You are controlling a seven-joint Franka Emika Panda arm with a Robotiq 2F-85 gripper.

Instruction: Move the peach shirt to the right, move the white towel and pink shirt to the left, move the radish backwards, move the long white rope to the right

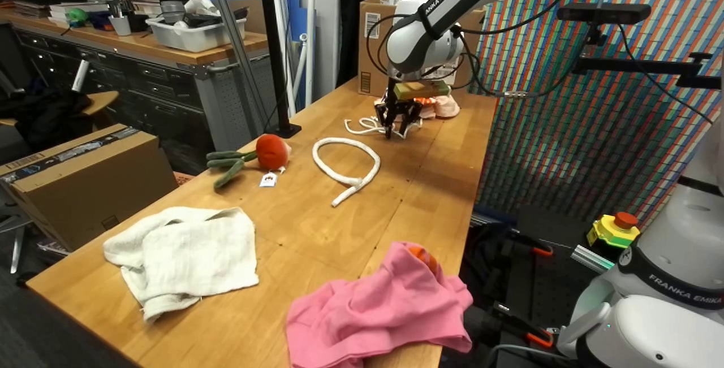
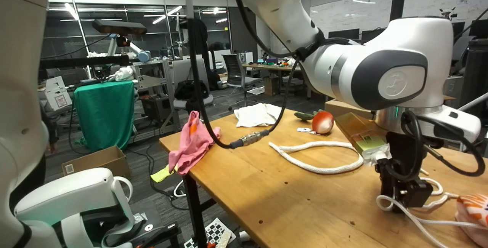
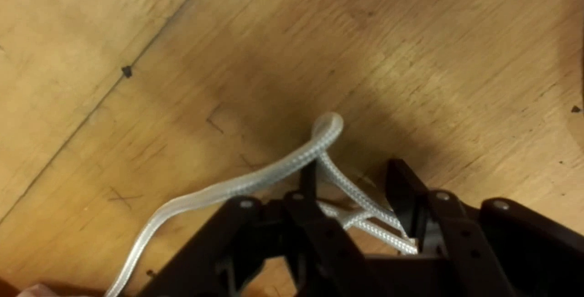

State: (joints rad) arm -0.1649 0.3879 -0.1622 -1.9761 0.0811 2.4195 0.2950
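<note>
My gripper (image 3: 352,169) is low over the far end of the table. Its fingers stand apart, with strands of a thin white cord (image 3: 284,164) between them. This cord runs toward the peach shirt (image 2: 469,223), bunched beside the gripper with an orange-and-white patch. In both exterior views the long white rope (image 1: 346,194) lies looped mid-table, away from the gripper. The radish (image 1: 272,152), red with green leaves, rests near the table's edge. The white towel (image 1: 198,255) lies spread near the other end, and the pink shirt (image 1: 379,306) hangs partly over the edge there.
A cardboard box (image 1: 376,46) stands at the table's far end, behind the arm. A black post (image 1: 275,57) rises from the table edge. An orange patch (image 1: 424,259) shows on the pink shirt. Cables hang loosely along the arm.
</note>
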